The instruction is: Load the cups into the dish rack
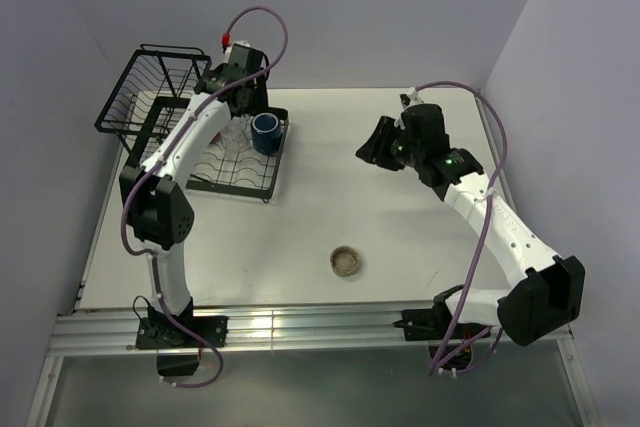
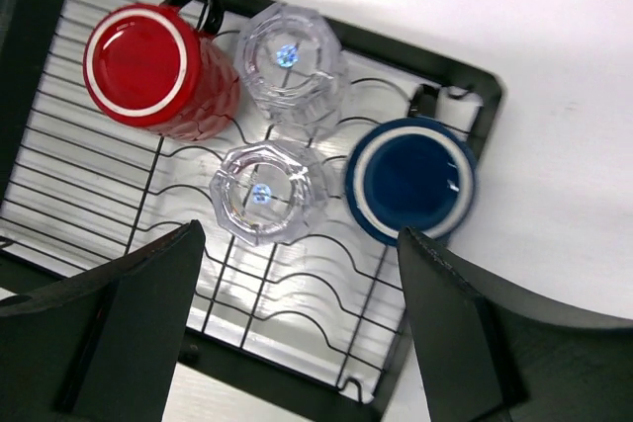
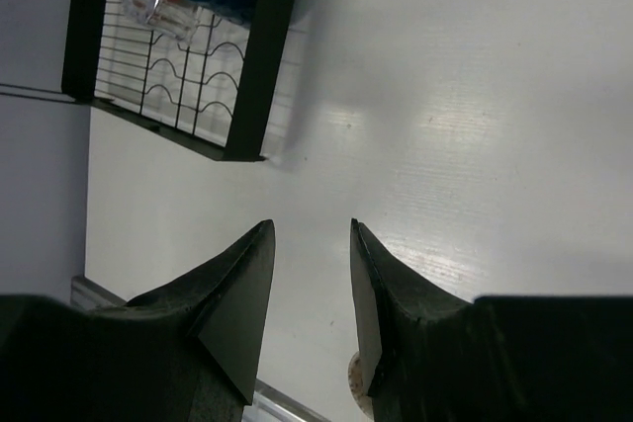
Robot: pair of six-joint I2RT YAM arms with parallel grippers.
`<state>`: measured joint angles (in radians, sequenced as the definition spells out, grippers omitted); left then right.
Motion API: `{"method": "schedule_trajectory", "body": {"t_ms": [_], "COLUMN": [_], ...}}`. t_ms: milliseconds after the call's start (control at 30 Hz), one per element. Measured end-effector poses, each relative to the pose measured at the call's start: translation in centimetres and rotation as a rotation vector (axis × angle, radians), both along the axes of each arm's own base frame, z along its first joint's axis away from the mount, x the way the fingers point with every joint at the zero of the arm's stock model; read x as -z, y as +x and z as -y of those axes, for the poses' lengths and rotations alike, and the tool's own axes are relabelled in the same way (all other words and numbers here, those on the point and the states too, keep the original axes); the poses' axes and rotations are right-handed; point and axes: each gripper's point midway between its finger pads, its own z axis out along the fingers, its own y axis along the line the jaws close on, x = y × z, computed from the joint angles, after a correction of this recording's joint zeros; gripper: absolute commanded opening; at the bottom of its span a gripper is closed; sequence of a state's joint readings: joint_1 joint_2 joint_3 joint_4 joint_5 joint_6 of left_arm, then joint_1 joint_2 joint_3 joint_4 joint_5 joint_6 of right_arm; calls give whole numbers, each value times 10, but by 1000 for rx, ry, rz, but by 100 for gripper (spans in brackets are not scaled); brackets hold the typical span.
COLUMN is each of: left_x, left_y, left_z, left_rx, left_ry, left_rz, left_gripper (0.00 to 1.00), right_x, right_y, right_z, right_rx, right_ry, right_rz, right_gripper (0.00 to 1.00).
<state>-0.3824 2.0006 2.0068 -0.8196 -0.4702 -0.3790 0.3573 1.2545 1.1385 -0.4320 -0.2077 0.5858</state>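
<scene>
Black wire dish rack (image 2: 485, 86), flat tray: you've got red mug (image 2: 148, 66), dk blue mug (image 2: 410, 180), 2 clear glass tumblers (image 2: 267, 195) inside. Your L gripper (image 2: 297, 239): above tray, fingers spread, empty. Your R gripper (image 3: 312, 229): over white table (image 1: 400, 227), fingers parted, empty.

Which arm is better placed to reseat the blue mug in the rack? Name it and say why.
Left. The left gripper hangs open directly over the dish rack, the blue mug just beyond one finger. The right gripper is over bare table, away from the rack.
</scene>
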Motion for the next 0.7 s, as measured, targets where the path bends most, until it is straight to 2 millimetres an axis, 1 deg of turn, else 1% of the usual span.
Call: {"method": "schedule_trajectory", "body": {"t_ms": [33,133,167,233,300,400,533,600,700], "left_x": [-7,-36,-46,-64,-82,-105,-130,-138,-146], "left_y": [-3,-14,-19,-33,-53,-84,-123,-138,-158], "left_z": [3,16,19,28,34,39,39,39,38], "left_rx": [8,38,51,85,124,183,249,275,307], "left_ry": [-5,-33,-47,-84,-132,-223,-345,-393,-444], "left_rz": [12,68,88,122,155,210,280,309,336], "left_gripper": [85,85,85,85,86,87,88,89,89], "right_x": [-1,-5,-6,-4,5,30,80,99,123], "right_y": [-3,-14,-20,-34,-51,-80,-114,-127,-143], "right_z": [-1,-8,-12,-21,-31,-44,-49,-53,-67], "right_rx": [0,-13,-21,-47,-80,-128,-161,-180,-212], "right_ry": [-8,-28,-38,-55,-80,-121,-212,-260,-320], "right_rz": [3,24,32,38,35,-4,-92,-124,-161], "right_gripper": [44,44,44,44,43,43,42,42,42]}}
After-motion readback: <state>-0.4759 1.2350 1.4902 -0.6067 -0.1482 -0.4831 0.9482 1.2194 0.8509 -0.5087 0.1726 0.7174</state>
